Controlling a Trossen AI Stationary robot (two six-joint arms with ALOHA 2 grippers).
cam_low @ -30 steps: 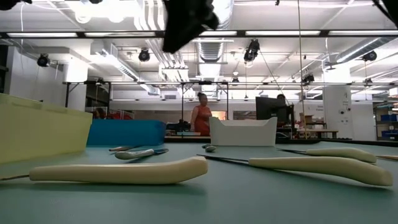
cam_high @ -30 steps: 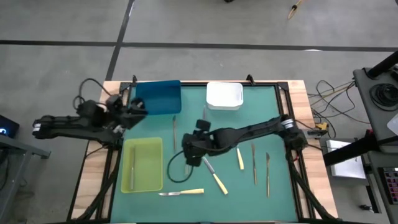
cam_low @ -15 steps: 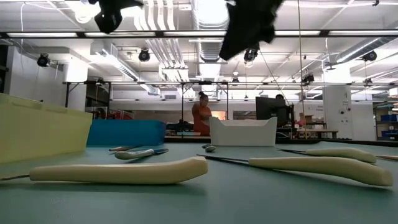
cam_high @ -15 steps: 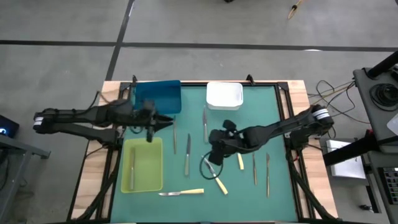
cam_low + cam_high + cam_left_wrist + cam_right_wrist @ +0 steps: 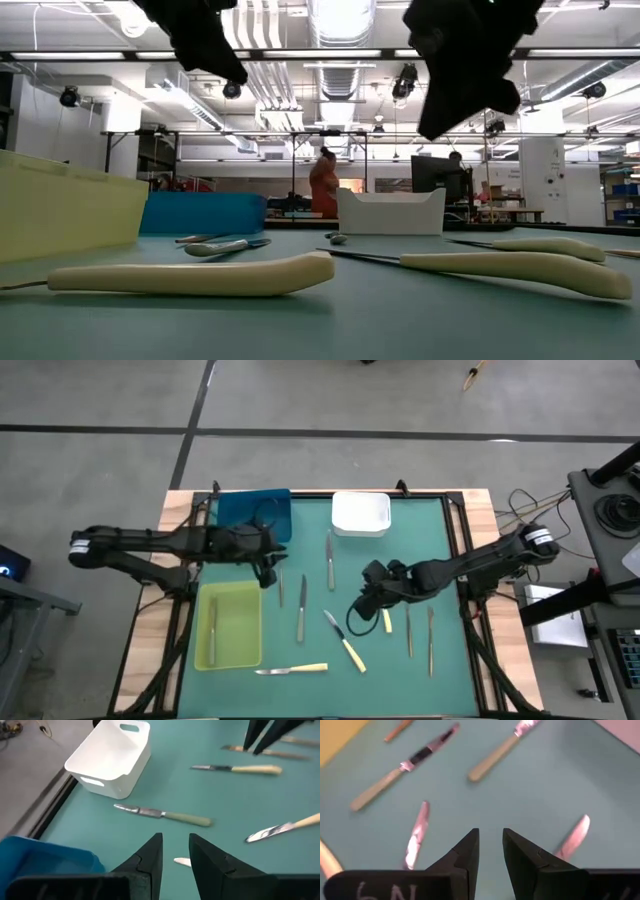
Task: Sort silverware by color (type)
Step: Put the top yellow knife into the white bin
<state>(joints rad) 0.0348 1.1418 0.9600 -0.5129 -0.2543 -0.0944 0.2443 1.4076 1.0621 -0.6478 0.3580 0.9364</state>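
Left tool [image 5: 268, 565] has advanced past the blue tray [image 5: 252, 515], right tool [image 5: 366, 603] retreated; both slightly open, empty.

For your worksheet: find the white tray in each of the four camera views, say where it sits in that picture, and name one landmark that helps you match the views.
High view: the white tray sits at the mat's far edge, right of the blue tray.
Low view: white tray in the background, right of centre, beside the blue tray.
Left wrist view: white tray at upper left.
Right wrist view: white tray's edge at upper right.
Shared landmark: the blue tray.
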